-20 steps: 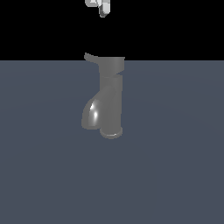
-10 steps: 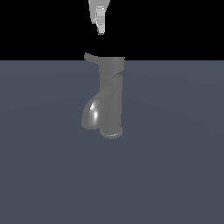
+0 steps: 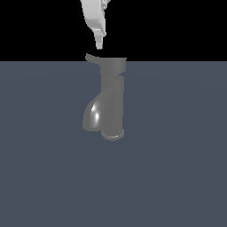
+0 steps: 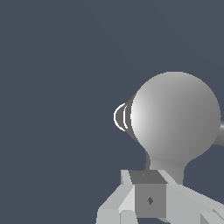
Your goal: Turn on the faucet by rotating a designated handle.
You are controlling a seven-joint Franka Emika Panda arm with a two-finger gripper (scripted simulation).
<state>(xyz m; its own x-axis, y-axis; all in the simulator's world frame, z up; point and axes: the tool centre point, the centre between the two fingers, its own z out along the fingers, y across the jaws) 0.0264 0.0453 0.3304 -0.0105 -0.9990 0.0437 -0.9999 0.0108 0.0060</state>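
The faucet (image 3: 111, 99) stands upright on the dark counter (image 3: 177, 168), column vertical, flared base at the bottom and bulging spout swelling out toward the exterior view's left. Its handle (image 3: 93, 58) sticks sideways from the wide top cap toward that same side, long axis roughly level, tip turned slightly up.

The pincer (image 3: 99, 44) hangs just above the handle's inner end, fingers pointing down and apart from the lever. This placement looks chosen so it can drop beside the lever near the cap and push it around the column's axis.

It holds nothing. The fingertips appear close together, but how far they are spread I cannot tell.
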